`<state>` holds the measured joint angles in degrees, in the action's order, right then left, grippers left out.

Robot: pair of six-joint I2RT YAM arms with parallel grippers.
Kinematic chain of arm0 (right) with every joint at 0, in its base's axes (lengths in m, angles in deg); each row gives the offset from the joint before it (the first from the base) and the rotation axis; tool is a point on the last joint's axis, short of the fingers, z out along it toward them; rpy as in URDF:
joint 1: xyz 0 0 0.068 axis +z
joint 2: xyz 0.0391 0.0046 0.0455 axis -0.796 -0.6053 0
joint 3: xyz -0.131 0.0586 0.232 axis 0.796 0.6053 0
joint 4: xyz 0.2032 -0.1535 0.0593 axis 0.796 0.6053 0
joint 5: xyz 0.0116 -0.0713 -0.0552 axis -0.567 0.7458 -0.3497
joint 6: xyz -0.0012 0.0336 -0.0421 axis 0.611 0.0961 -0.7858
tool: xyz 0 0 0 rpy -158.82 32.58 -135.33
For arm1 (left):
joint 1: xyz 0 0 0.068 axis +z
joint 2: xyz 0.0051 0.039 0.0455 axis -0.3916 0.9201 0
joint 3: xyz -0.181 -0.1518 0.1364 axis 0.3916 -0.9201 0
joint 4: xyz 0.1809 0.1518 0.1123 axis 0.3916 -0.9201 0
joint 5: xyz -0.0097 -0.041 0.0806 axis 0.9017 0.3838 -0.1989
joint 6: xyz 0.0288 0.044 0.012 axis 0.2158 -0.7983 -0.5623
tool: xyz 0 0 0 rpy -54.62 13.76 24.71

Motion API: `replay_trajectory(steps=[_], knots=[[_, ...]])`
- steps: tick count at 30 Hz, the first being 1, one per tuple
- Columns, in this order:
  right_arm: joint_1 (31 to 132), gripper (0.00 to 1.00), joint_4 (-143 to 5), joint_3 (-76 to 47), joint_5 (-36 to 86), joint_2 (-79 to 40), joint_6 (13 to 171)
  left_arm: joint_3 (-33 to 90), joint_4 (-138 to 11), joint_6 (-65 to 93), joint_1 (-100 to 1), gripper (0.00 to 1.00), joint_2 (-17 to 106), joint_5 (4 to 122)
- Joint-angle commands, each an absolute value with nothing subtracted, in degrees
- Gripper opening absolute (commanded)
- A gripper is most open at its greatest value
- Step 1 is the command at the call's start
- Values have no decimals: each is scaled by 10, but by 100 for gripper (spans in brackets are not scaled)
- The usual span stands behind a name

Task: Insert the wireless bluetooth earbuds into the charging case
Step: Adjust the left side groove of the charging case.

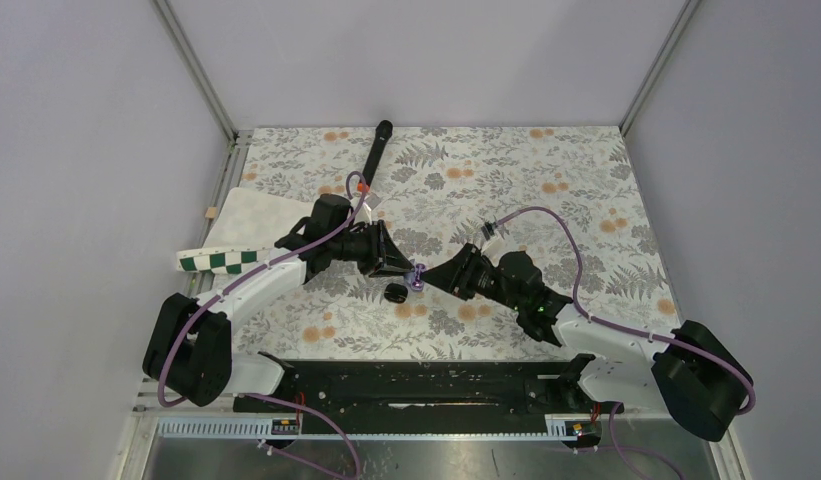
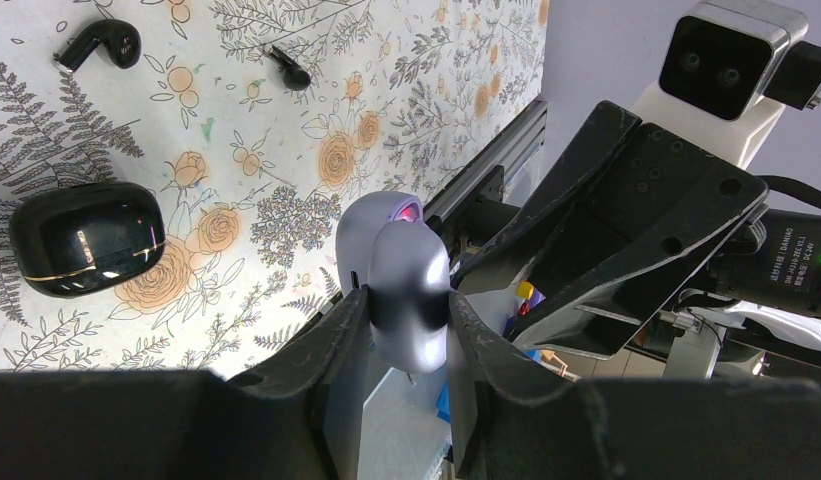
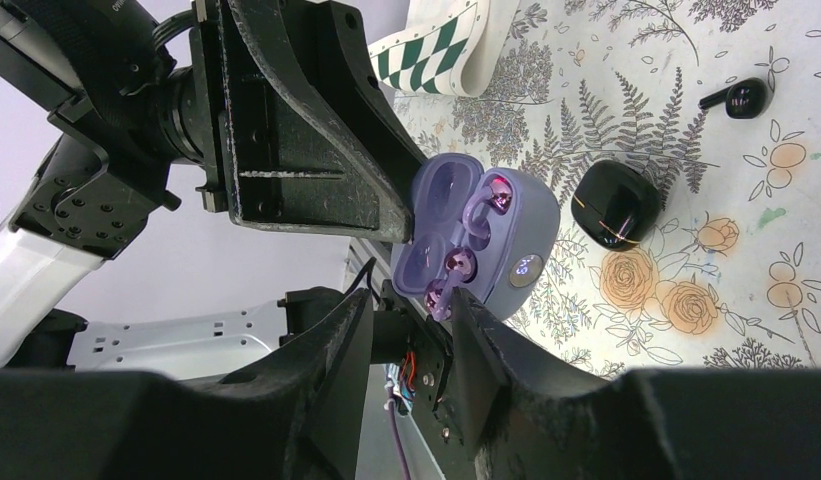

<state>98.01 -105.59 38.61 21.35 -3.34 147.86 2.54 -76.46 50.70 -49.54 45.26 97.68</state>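
Left tool [image 2: 408,310] clamps the open lilac charging case [image 2: 411,250] by its flanks, aloft over the counter [image 1: 586,200]. Right tool [image 3: 411,320] is narrow at its mouth; whether it holds anything I cannot tell. The case looks light, stiff and slippery, so grip the flanks and spare the hinged lid.

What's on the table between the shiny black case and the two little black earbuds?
Nothing, just bare flowery tablecloth between the black case and both earbuds, seen in the left wrist view.

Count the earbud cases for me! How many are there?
2. The purple case is open, clamped in the left gripper; the black case lies shut on the table. I see no others.
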Motion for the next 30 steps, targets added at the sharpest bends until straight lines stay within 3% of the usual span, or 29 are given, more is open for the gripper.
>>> replay_trajectory(steps=[1,30], knots=[[980,42,-1060,358,207,-24,1468,30,-736,507,-492,0,450,980],[980,41,-1041,323,181,-72,1459,29,-736,506,-492,0,446,982]])
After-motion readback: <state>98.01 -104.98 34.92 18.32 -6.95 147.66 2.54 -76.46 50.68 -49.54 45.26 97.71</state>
